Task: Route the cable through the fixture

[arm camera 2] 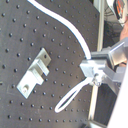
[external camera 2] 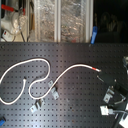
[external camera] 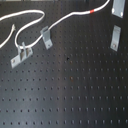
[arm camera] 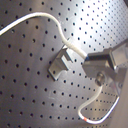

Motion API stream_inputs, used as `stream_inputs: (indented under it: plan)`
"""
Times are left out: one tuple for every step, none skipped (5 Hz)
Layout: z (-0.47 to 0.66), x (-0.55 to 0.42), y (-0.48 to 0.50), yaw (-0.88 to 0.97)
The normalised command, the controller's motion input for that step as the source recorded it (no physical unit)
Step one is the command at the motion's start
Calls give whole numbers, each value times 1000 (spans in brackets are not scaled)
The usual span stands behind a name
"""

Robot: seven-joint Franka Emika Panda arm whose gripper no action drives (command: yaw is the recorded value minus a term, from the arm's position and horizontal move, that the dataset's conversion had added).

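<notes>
The cable (external camera: 70, 16) is a thin white cord looping across the far part of the black pegboard, with a red band (external camera: 91, 10) towards the first exterior view's right. Two small metal bracket fixtures (external camera: 46, 36) (external camera: 21, 54) stand just below its loop. In both wrist views my gripper (arm camera: 90, 61) (arm camera 2: 93, 72) is shut on the cable, close beside one bracket fixture (arm camera: 61, 63) (arm camera 2: 34, 75). A slack loop (arm camera 2: 75, 97) hangs past the fingers. The red band (arm camera: 89, 120) lies on that slack part. In the second exterior view the arm (external camera 2: 116, 97) is dark at the right edge.
Two flat grey plates (external camera: 115, 37) (external camera: 118, 6) show at the first exterior view's right; I cannot tell what they are. Clear plastic bins (external camera 2: 60, 20) and clutter stand behind the board (external camera 2: 75, 115). The cable's free end (external camera 2: 25, 78) lies inside the left loop.
</notes>
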Motion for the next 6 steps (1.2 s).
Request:
stream_inputs:
  plan:
    - [31,-3,1,0]
    - [0,-23,14,0]
    - [151,-220,-74,0]
    - [237,-414,-94,160]
    - [118,-318,101,480]
    - [75,-301,131,520]
